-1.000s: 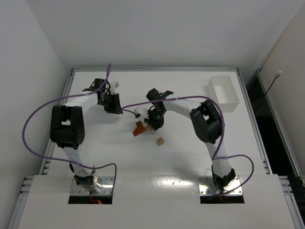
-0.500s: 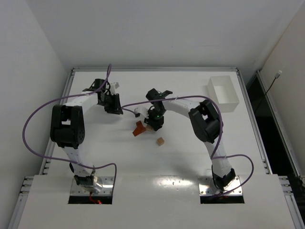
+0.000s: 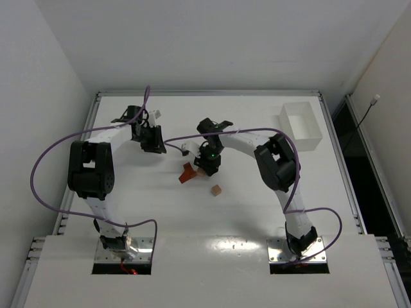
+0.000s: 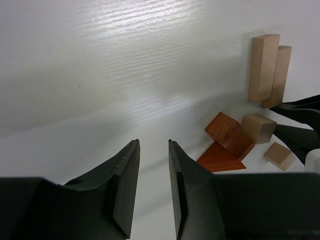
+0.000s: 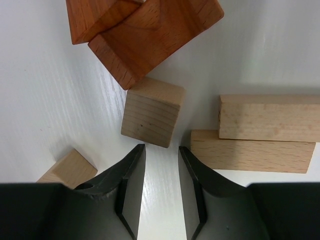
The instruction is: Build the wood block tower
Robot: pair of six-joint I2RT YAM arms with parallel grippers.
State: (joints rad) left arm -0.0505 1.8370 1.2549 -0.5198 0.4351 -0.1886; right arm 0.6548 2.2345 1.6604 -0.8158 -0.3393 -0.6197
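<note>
The white table (image 3: 257,212) carried everything. The left arm (image 3: 90,170) reached to its far-left part and the right arm (image 3: 276,167) bent in over the middle, while the white tray (image 3: 308,142) sat well apart at the far right. The left gripper (image 4: 152,145) hovered over bare tabletop with its jaws parted by a narrow gap and nothing between them. The right gripper (image 5: 161,150) was low over the wood blocks, its jaws also spread a little and pinching nothing. No tower stood yet, and the pieces lay in a loose cluster near the table's centre. Two pale bars (image 5: 260,132) lay side by side and touching, just right of the right fingertips. The reddish-brown blocks (image 5: 150,35) were jumbled beyond, with a pale cube (image 5: 152,111) against them and just ahead of the left fingertip. A small pale block (image 3: 217,190) lay alone, nearer the arm bases. The risk seemed to be crowding. The jaws looked narrower than the cube, so a descent could land a finger on it and shove it into the reddish pieces. The other finger might also clip the nearer bar's end and skew the pair.
</note>
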